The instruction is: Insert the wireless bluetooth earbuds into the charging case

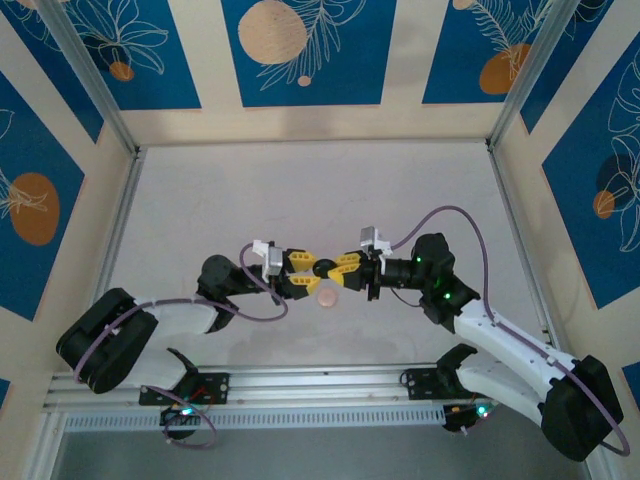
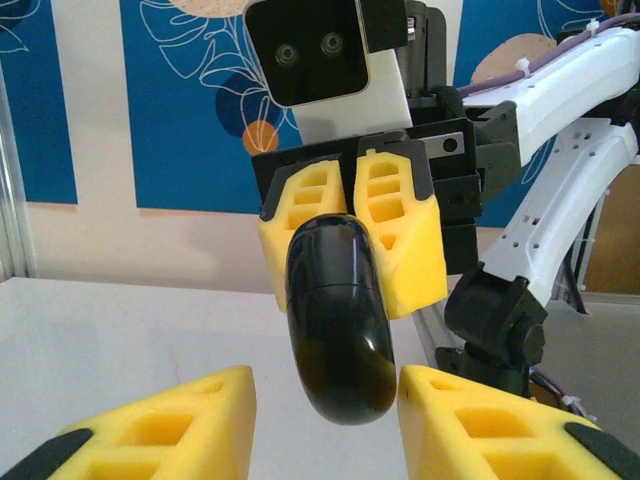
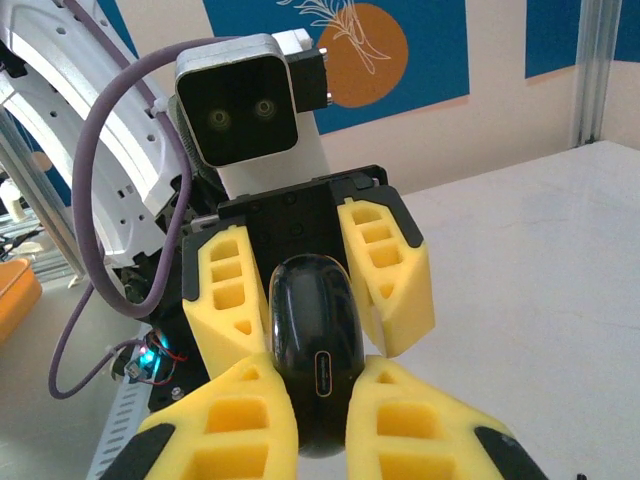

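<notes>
A glossy black charging case (image 1: 323, 267) hangs closed above the table's middle, between the two grippers, which meet tip to tip. My right gripper (image 3: 318, 385) is shut on the case (image 3: 312, 320), its yellow pads pressing both sides. In the left wrist view my left gripper (image 2: 325, 385) stands open around the case's rounded end (image 2: 340, 330), with a gap on the left side and the right pad close to it. The right gripper's fingers (image 2: 400, 240) show behind the case. The earbuds are out of view.
A pale pink round case (image 1: 327, 297) lies on the white table (image 1: 300, 190) just below the meeting grippers. Metal frame posts and patterned blue walls enclose the table. An aluminium rail (image 1: 320, 385) runs along the near edge by the arm bases.
</notes>
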### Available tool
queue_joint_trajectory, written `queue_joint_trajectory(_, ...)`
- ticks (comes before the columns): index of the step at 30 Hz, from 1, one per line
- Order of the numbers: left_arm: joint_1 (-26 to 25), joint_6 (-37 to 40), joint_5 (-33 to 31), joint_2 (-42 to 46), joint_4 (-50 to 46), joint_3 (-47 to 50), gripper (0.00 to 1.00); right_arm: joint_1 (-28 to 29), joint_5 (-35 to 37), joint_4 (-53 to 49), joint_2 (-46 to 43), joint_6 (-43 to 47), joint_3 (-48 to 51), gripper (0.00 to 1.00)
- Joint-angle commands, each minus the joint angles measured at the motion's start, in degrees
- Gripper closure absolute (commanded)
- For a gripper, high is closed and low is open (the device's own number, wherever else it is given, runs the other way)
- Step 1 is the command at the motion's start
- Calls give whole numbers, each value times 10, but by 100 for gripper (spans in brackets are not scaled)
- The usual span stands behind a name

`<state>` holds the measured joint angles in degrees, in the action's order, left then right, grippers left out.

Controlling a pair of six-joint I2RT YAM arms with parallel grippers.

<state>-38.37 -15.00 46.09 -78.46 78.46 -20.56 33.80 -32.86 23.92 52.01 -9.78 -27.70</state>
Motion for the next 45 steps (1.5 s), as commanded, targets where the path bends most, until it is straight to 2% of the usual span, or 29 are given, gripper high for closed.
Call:
queue_joint_trajectory(1, 3, -14, 27, 8, 21, -19, 59, 4, -10, -1, 7, 12, -18, 100)
queue_joint_trajectory(3, 2, -18, 31, 6, 21, -20, 62, 5, -11, 0, 11, 12, -20, 100)
queue_joint_trajectory(11, 3, -13, 34, 10, 9, -19, 85, 6, -4, -1, 16, 15, -18, 100)
queue_joint_trajectory(12, 3, -2, 27, 13, -4, -17, 86, 5, 2, -10, 13, 21, -19, 95)
queue_joint_trajectory(14, 3, 31, 7, 27, -48, -11, 86, 6, 20, -52, 3, 46, -26, 72)
queue_joint_trajectory(16, 2, 90, -24, 56, -148, -13, 86, 5, 42, -123, -11, 94, -45, 54)
queue_joint_trajectory(20, -2, 242, -72, 130, -447, -55, 85, 6, 87, -268, -18, 209, -98, 45)
queue_joint_trajectory(23, -4, 331, -114, 173, -627, -92, 85, 10, 106, -344, 1, 279, -141, 42)
queue_joint_trajectory(26, -6, 386, -144, 203, -732, -114, 85, 19, 116, -402, 35, 337, -183, 42)
queue_joint_trajectory(31, -11, 440, -180, 213, -856, -157, 85, 65, 133, -454, 98, 472, -221, 50)
queue_joint_trajectory(35, -20, 452, -194, 215, -872, -162, 85, 85, 128, -455, 143, 523, -245, 51)
queue_joint_trajectory(45, -28, 454, -189, 228, -869, -156, 85, 79, 49, -439, 232, 544, -279, 51)
